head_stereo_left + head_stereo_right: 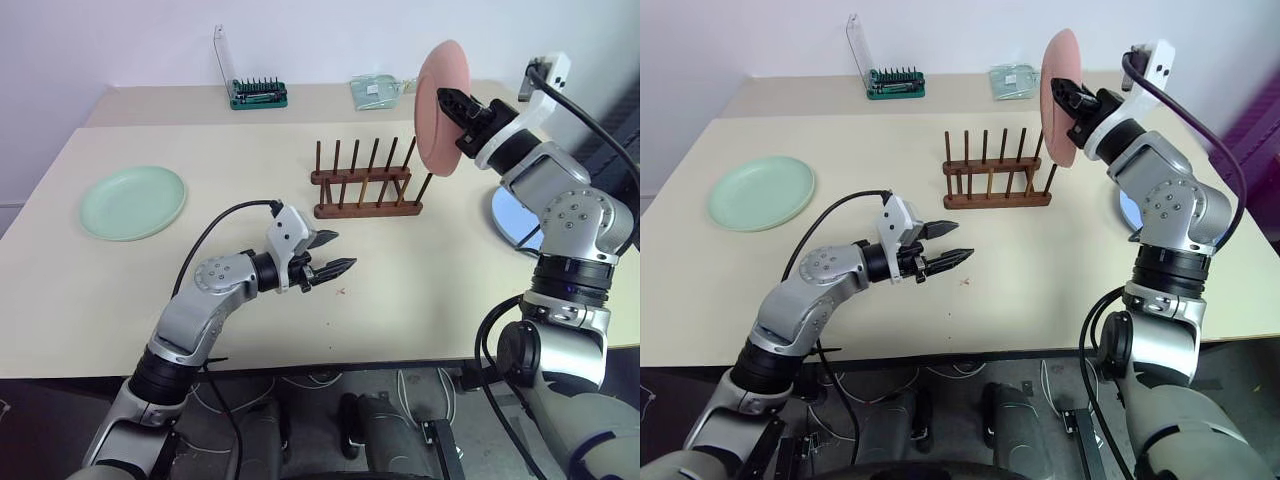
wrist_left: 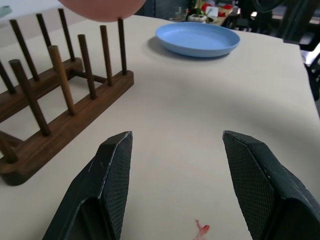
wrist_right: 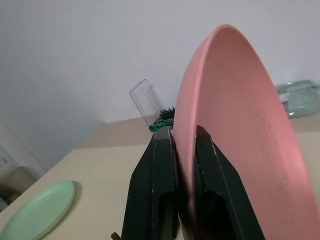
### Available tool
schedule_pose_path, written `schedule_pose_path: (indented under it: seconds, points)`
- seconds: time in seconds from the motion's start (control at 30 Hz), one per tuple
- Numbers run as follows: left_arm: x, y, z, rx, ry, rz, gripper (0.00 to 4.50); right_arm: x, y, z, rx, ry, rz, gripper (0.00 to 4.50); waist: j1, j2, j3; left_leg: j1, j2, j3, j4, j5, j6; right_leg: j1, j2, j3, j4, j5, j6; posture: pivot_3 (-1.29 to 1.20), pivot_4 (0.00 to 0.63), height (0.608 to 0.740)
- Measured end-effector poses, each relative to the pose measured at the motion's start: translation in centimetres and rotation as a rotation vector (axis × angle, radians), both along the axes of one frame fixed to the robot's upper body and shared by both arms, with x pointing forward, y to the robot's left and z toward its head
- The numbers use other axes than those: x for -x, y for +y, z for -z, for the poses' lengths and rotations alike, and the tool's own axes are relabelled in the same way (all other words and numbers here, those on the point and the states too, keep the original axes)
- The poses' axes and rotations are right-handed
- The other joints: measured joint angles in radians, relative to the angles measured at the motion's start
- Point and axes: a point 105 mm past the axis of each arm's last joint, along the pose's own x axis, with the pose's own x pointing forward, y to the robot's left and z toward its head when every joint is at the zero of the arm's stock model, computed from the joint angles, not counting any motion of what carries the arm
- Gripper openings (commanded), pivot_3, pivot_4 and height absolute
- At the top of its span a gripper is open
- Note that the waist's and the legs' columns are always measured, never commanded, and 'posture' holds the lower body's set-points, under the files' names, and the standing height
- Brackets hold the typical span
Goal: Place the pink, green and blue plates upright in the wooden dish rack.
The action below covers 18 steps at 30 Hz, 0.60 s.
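My right gripper is shut on the rim of the pink plate, which it holds on edge in the air just above the right end of the wooden dish rack. The rack has no plate in it. The green plate lies flat at the table's left. The blue plate lies flat to the right of the rack, partly hidden behind my right arm in the eye views. My left gripper hovers open and level over the table in front of the rack, with nothing between its fingers.
A green tool holder with a raised clear lid and a clear bag sit at the table's back edge. A small red mark is on the table under my left gripper. Bare tabletop lies between the green plate and the rack.
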Motion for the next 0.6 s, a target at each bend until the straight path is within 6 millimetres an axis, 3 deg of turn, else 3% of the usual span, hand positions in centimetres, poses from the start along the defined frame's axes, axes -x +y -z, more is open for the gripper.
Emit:
schedule_pose_path:
  seconds: [0.3,0.6]
  points:
    - [0.0,-0.1,0.1,0.008,0.005,-0.004,2.92,0.2,0.7,-1.2,-0.03,-0.019,-0.037,0.0,0.001,0.0,0.0,0.0,0.0,0.0,0.0,0.0,0.0,0.0,0.0,0.0,-0.001,0.0,0.0,0.0,0.15,0.73]
    - [0.1,-0.3,0.1,0.014,0.005,0.004,2.92,-2.0,0.0,2.1,-0.119,0.164,-0.025,0.0,0.0,0.0,0.0,0.0,0.0,0.0,0.0,0.0,0.0,0.0,0.0,0.0,-0.001,0.0,0.0,0.0,0.15,0.73]
